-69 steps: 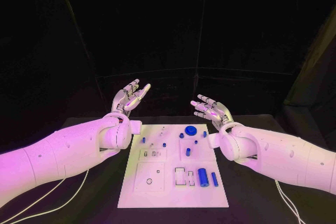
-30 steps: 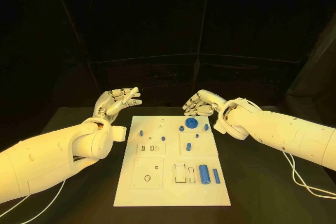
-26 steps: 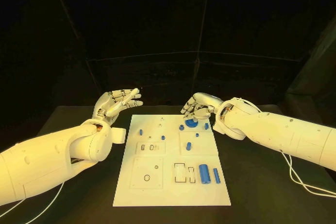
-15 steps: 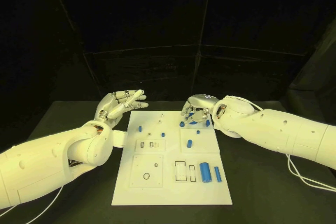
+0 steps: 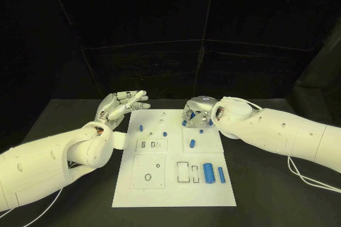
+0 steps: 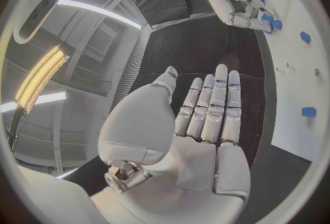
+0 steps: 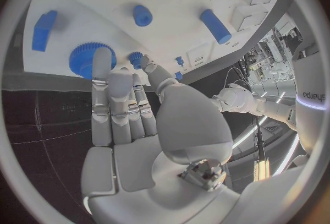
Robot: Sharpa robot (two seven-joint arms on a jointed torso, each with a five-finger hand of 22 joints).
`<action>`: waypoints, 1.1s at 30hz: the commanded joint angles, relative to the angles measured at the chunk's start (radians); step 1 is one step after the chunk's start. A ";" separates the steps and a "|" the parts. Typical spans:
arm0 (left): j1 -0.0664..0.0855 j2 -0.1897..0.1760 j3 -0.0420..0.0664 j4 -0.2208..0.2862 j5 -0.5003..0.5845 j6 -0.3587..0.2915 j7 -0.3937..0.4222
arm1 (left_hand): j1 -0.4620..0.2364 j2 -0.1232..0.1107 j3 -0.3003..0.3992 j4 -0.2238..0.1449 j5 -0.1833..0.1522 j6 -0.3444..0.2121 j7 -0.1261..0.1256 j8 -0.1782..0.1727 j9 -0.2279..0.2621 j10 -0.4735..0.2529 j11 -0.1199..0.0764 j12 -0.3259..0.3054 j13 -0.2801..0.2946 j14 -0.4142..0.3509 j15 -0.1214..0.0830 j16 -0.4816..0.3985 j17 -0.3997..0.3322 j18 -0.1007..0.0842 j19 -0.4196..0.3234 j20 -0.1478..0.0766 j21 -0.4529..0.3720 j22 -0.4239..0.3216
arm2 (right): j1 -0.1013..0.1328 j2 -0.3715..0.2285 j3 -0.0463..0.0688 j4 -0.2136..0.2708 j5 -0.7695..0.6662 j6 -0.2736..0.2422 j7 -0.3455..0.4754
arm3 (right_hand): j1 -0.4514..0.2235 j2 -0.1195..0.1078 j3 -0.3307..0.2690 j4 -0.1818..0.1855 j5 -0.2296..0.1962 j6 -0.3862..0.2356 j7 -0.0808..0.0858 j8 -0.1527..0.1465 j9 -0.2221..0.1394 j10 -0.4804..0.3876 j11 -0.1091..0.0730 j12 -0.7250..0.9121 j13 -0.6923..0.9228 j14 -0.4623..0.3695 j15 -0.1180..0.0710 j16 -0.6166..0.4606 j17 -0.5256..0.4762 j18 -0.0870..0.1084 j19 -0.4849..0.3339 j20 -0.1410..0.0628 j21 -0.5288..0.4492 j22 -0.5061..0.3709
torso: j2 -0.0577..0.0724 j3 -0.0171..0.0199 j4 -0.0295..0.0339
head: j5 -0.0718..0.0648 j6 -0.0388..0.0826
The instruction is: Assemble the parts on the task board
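Task board (image 5: pixel 174 187) on black table (image 5: pixel 263 187); left hand (image 5: pixel 122 105) spread empty, right hand (image 5: pixel 197 112) loosely open over blue gear (image 7: pixel 91 59)

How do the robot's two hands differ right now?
The left hand hangs beside the task board, fingers straight and spread, holding nothing. The right hand reaches over the board's far end, fingers by the blue gear. Both are silver, on white arms.

Task board (image 5: pixel 174 187) matt white plastic; parts (image 5: pixel 207 173) smooth blue plastic; table (image 5: pixel 270 187) matt black.
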 commanded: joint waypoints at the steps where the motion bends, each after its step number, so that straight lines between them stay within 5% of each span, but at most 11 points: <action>1: 0.002 0.000 0.001 0.000 -0.009 0.018 0.004 | -0.002 0.009 -0.001 -0.005 0.004 0.004 0.014 -0.005 -0.001 0.000 0.002 -0.005 -0.001 0.003 0.002 -0.006 0.001 0.006 0.002 0.001 -0.001 -0.001 | 0.003 0.004 0.001 -0.002 -0.025 0.019 -0.006 | -0.006 0.001 0.012 0.000 -0.007 -0.005 0.000 0.000 0.001 -0.001 0.000 0.001 0.000 0.041 -0.004 0.049 0.049 0.011 -0.008 0.001 0.020 0.012 | 0.003 0.0005 0.0012 | 0.000 -0.002; 20: 0.005 -0.002 0.001 -0.005 -0.009 0.020 -0.005 | -0.002 0.009 -0.002 -0.006 0.004 0.002 0.015 -0.008 -0.001 -0.002 0.003 -0.008 -0.002 0.003 0.003 -0.008 0.002 0.006 0.002 0.001 -0.002 -0.002 | 0.003 0.025 0.001 -0.021 -0.024 0.053 -0.004 | -0.005 0.036 0.093 0.009 -0.045 0.028 0.000 0.005 0.003 0.030 -0.004 0.003 0.001 0.042 -0.007 0.229 0.238 0.007 -0.011 0.002 0.130 0.101 | 0.007 -0.0002 0.0024 | 0.003 -0.013; 33: 0.007 -0.004 0.001 -0.006 -0.009 0.019 -0.009 | -0.002 0.009 -0.002 -0.007 0.004 0.002 0.015 -0.009 -0.002 -0.003 0.004 -0.009 -0.002 0.003 0.003 -0.009 0.002 0.006 0.002 0.002 -0.003 -0.003 | 0.003 0.034 0.001 -0.026 -0.024 0.050 -0.010 | -0.009 0.029 0.155 0.014 -0.051 0.057 -0.004 0.005 0.004 0.055 -0.009 0.004 0.002 0.031 -0.011 0.268 0.261 -0.001 -0.008 0.003 0.203 0.178 | 0.007 -0.0018 0.0028 | 0.003 -0.016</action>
